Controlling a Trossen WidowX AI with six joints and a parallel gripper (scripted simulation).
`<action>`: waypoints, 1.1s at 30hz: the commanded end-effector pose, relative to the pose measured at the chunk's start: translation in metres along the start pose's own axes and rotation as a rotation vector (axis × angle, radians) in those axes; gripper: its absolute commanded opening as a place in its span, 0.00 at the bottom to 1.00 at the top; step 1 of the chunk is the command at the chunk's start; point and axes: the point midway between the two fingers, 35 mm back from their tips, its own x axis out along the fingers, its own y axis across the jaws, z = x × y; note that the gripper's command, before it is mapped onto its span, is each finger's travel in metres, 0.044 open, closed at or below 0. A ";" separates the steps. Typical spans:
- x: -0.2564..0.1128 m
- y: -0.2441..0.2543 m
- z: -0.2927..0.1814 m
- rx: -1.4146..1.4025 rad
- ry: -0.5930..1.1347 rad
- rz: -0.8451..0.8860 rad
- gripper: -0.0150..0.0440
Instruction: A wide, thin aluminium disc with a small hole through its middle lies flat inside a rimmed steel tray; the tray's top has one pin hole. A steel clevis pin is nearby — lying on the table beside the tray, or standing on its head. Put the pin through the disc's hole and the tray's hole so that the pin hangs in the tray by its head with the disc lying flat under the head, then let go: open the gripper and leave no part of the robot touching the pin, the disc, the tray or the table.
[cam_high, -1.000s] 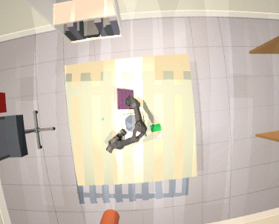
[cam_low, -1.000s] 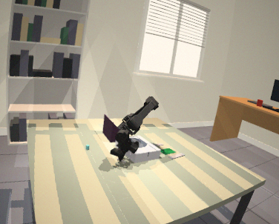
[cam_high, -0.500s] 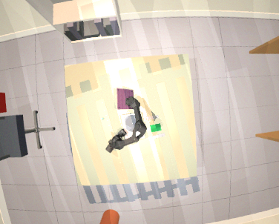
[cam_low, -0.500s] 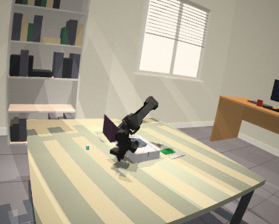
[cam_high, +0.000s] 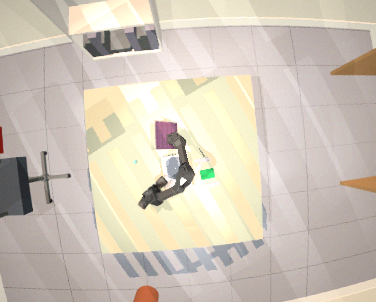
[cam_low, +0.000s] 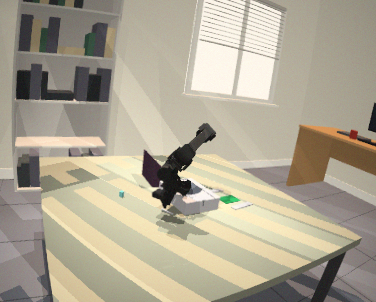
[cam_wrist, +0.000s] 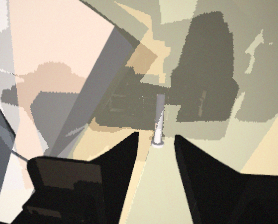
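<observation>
The steel pin (cam_wrist: 159, 117) is on the table beside the tray, its flanged head nearest the fingers and its shank pointing up the wrist view; it looks as if it stands on its head, but I cannot be sure. My gripper (cam_wrist: 156, 137) (cam_low: 165, 205) is open, low over the table, with one fingertip on either side of the pin's head end and a gap to each. The pale tray (cam_low: 195, 208) (cam_wrist: 92, 90) is close by, on the left in the wrist view. The grey disc (cam_high: 172, 164) lies in it, partly hidden by my arm; the pin hole cannot be made out.
A purple panel (cam_high: 162, 131) (cam_low: 149, 169) stands behind the tray. A green block (cam_high: 207, 174) (cam_low: 230, 199) and a thin white strip (cam_low: 242, 205) lie to the tray's right. A small teal cube (cam_high: 135, 162) (cam_low: 121, 194) sits to the left. My arm reaches over the tray.
</observation>
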 end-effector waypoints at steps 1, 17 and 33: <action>-0.010 -0.002 0.001 -0.009 0.000 -0.013 0.53; -0.037 -0.001 0.001 -0.009 0.000 -0.013 0.53; -0.042 0.000 -0.002 0.675 -0.076 0.029 0.53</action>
